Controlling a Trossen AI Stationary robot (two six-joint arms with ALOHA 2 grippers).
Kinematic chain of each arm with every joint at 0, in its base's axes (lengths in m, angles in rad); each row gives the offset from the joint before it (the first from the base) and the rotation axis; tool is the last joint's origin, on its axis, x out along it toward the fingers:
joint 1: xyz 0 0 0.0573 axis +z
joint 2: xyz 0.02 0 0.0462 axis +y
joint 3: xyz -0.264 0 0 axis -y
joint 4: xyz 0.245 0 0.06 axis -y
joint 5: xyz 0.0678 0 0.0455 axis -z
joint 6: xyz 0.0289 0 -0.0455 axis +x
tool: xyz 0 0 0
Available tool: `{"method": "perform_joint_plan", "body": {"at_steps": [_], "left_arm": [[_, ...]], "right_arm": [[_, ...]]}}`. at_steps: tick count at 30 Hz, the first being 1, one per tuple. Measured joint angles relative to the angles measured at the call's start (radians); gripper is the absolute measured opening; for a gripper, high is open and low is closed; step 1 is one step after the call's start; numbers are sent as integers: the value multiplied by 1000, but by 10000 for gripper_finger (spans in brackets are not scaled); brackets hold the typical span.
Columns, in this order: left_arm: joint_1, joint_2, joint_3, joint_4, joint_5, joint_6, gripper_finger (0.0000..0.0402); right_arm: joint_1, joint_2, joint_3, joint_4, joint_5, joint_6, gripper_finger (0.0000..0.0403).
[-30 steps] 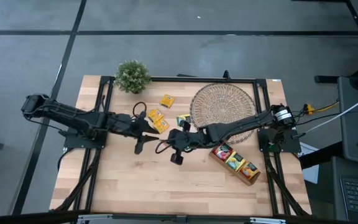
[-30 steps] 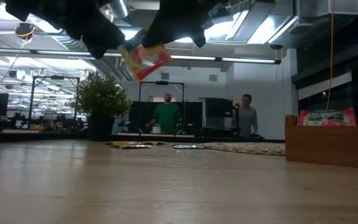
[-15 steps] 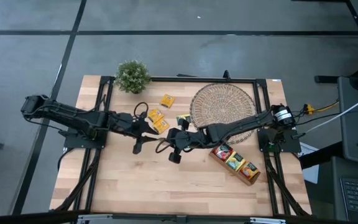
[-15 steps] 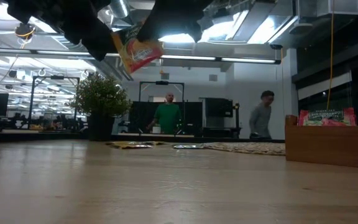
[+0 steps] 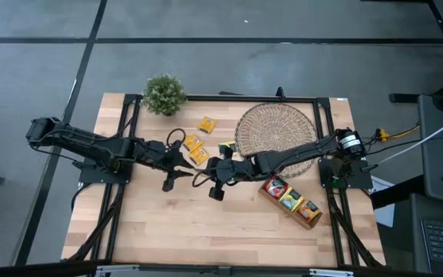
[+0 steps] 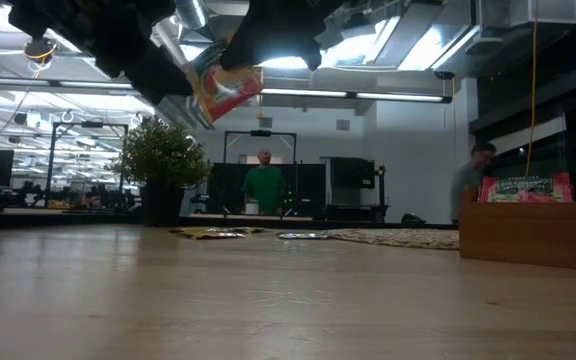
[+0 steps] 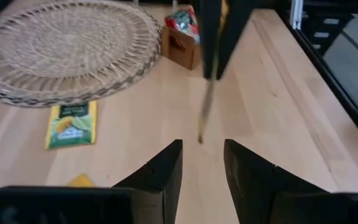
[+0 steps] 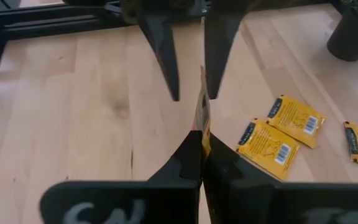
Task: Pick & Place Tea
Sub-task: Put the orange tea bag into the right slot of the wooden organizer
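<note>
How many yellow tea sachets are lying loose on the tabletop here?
3 flat yellow tea sachets: one nearest the small green potted plant, and two side by side closer to the table's middle. More may be hidden beneath the arms.

One round woven mat (image 5: 275, 129), one potted plant (image 5: 164, 94), one wooden tray (image 5: 291, 201), three yellow sachets (image 5: 207, 124) on the table

A red-and-yellow tea sachet (image 6: 226, 90) hangs edge-down above the table; yellow sachets (image 5: 196, 151) lie flat beyond it
</note>
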Motion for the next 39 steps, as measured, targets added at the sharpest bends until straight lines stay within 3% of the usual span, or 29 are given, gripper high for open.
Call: {"method": "perform_joint_plan", "body": {"at_steps": [12, 15, 20, 24, 29, 35, 39], "left_arm": [[0, 0, 0, 76, 11, 19, 108], [0, 0, 0, 75, 11, 19, 85], [0, 0, 0, 75, 12, 19, 13], [0, 0, 0, 73, 11, 17, 3], [0, 0, 3, 59, 12, -16, 2], [-9, 8, 90, -151, -45, -3, 2], [-16, 25, 138, -196, -42, 21, 2]], "right_arm": [[-2, 0, 0, 12, 2, -5, 6], [-2, 0, 0, 22, 2, -22, 6], [-6, 0, 0, 33, 2, -25, 6], [-8, 0, 0, 32, 2, -27, 8], [-8, 0, 0, 30, 2, -41, 39], [-12, 0, 0, 29, 1, -49, 99], [-16, 0, 0, 48, -5, -52, 121]]}}
